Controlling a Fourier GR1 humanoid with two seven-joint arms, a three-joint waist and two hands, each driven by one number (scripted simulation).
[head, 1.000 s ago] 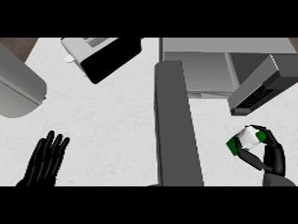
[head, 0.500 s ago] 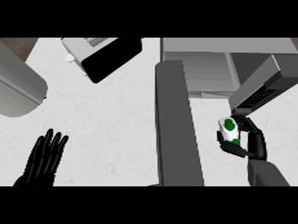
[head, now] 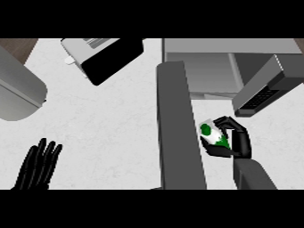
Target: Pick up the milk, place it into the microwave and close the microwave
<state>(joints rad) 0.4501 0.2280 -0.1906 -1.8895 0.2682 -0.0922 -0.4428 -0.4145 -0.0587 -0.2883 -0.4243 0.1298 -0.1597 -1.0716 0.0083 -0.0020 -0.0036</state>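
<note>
White speckled counter [head: 115, 129] fills most of view. Dark wood floor [head: 19, 46] shows at far left corner and far right edge. Large grey cylinder [head: 6, 87] overhangs counter's left side. Toaster [head: 98, 55] sits far, tilted. Even, flat light.

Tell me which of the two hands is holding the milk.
The right hand: its fingers curl round the milk. The left hand rests open, holding nothing.

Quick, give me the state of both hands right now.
Left hand: open, fingers straight, resting at the lower left of the counter, holding nothing.
Right hand: shut on the milk, held in front of the open microwave.
</note>
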